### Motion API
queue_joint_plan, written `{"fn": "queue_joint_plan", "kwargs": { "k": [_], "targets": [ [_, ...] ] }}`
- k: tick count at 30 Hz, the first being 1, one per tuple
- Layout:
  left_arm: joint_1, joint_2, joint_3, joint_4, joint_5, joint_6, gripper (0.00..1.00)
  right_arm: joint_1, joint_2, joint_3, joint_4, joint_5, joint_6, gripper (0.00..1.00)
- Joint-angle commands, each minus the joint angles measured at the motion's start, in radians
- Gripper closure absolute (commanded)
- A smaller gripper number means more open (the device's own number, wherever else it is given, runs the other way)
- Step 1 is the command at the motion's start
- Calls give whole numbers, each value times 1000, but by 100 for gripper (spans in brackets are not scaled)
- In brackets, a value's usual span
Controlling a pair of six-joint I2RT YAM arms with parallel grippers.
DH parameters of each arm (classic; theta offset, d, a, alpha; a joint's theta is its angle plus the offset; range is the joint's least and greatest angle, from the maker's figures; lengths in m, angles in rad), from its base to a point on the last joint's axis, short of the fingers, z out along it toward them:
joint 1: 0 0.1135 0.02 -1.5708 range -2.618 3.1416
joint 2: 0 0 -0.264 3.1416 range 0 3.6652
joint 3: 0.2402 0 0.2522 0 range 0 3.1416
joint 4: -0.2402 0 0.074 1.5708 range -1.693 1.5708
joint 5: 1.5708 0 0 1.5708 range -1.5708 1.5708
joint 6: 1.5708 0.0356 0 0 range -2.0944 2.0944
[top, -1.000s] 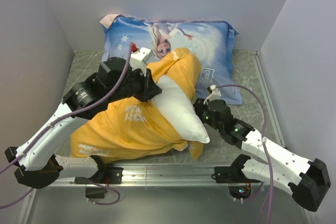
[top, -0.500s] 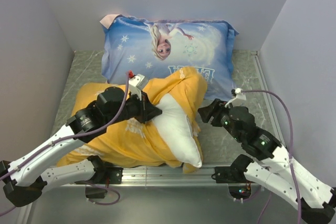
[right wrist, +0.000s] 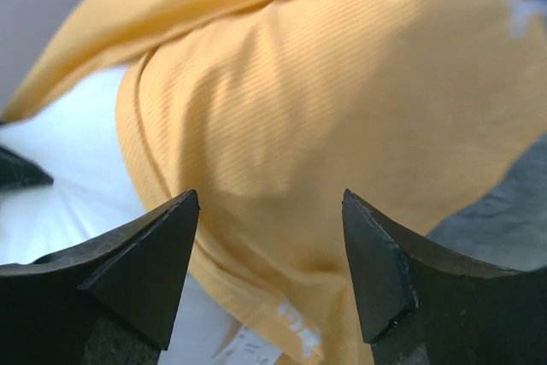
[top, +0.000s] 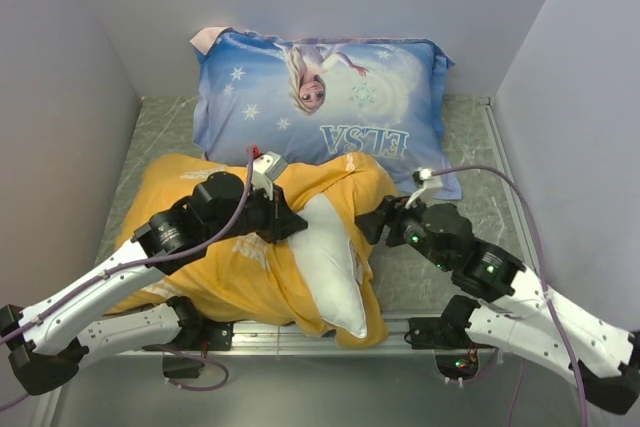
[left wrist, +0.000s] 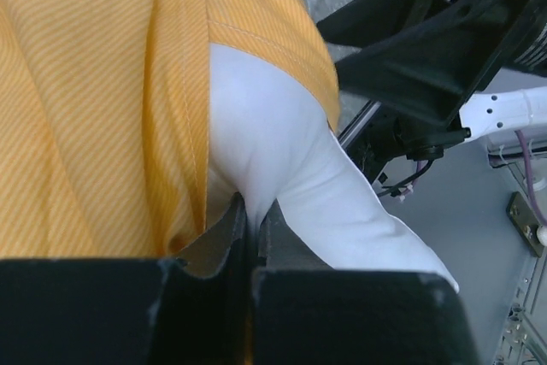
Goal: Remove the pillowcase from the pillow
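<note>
Yellow-orange pillowcase point(top: 215, 262) lies bunched and wrinkled across the near-left part of the desk point(top: 425, 272), partly under the left arm. White pillow point(top: 335, 267) sticks out of the case's open end at near-middle. One white corner points toward the near desk edge, the rest of it is inside the case. Orange fabric runs along both sides of the exposed white part and folds over its far end.

Left gripper point(left wrist: 254, 218) is closed tight, pinching a fold of the white pillow right at the case opening. In the left wrist view the jaws are together with white cloth drawn into the gap and the orange hem just beside it on the left. Cannot tell whether any hem is caught too. Black link of the right arm point(left wrist: 444, 49) shows beyond the pillow in that view.

Right gripper point(right wrist: 269, 237) is spread wide and holds nothing. It is raised, just right of the exposed pillow, facing the bulging side of the case. Orange fabric fills the space ahead of the fingers, contact not visible. Some white print shows on the case in the right wrist view, blurred.

Blue Elsa pillow point(top: 320, 97) lies at the far side of the desk against the back wall, its near edge meeting the top of the orange case
</note>
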Motion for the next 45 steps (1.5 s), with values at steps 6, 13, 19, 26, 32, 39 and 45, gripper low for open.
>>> {"fn": "queue_joint_plan", "kwargs": {
  "k": [6, 13, 19, 26, 32, 39, 45],
  "targets": [
    [-5, -8, -19, 35, 11, -7, 100, 185, 158, 111, 78, 149, -8, 25],
    [-21, -22, -6, 29, 56, 7, 100, 133, 184, 112, 38, 244, 18, 81],
    [-30, -43, -2, -8, 93, 25, 99, -66, 201, 108, 18, 149, 3, 100],
    [-51, -80, -22, 12, 183, 35, 99, -277, 294, 124, 40, 62, 4, 100],
    [-59, -152, 11, 32, 224, 39, 100, -343, 379, 63, 121, 3, 24, 100],
    [-59, -209, 84, 98, 143, 15, 99, -373, 426, -59, 326, -183, 69, 100],
    [-59, -186, 165, 257, -47, -25, 99, -177, 460, -80, 469, -168, 125, 100]
  ]
}}
